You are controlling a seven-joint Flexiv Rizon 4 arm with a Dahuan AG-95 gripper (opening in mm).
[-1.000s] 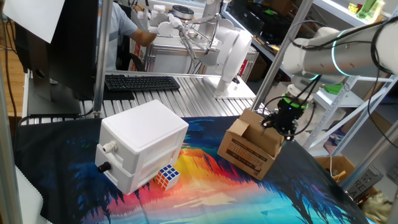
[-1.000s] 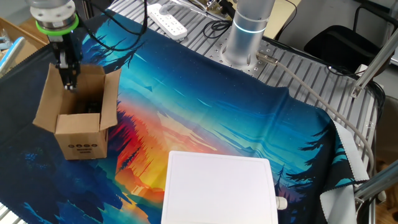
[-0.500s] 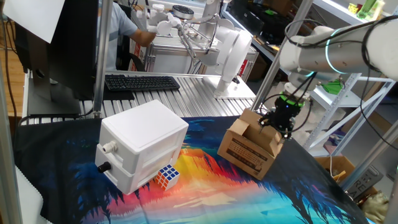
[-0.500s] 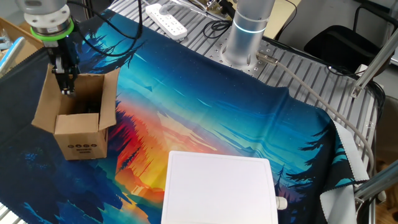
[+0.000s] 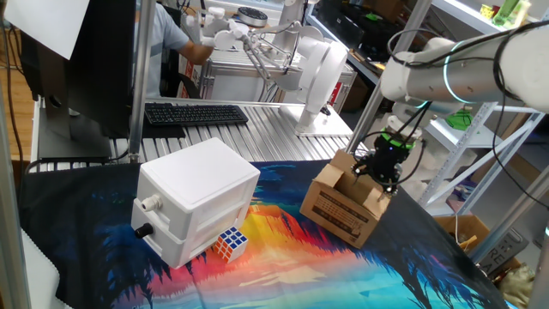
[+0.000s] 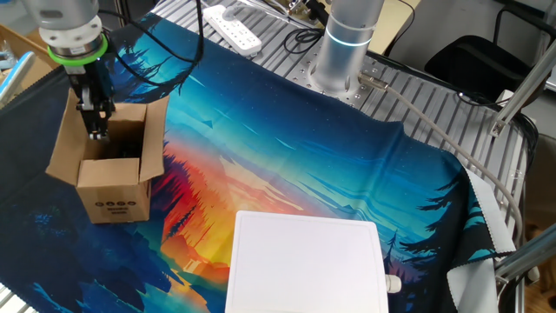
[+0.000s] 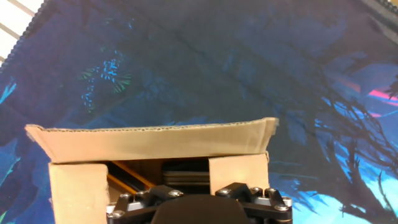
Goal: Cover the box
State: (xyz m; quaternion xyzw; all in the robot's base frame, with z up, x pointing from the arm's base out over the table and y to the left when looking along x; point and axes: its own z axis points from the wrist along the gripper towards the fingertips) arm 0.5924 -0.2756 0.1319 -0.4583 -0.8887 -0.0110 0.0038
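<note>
Since the earlier frame, the pincer (image 5: 377, 170) has shifted slightly toward the white box (image 5: 196, 199); the cardboard box (image 5: 347, 202) sits directly beneath it. From the other fixed side, the pincer (image 6: 95, 130) hangs released, holding nothing, over the open box (image 6: 111, 165). Hand view: a box flap (image 7: 149, 144) stands just ahead.

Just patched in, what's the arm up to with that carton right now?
The arm has its pincer pointing down over the open top of the brown box, at the rear flap. The flaps stand up, so the box is not covered yet. The pincer holds nothing. The white plastic box and Rubik's cube sit untouched nearby.
</note>
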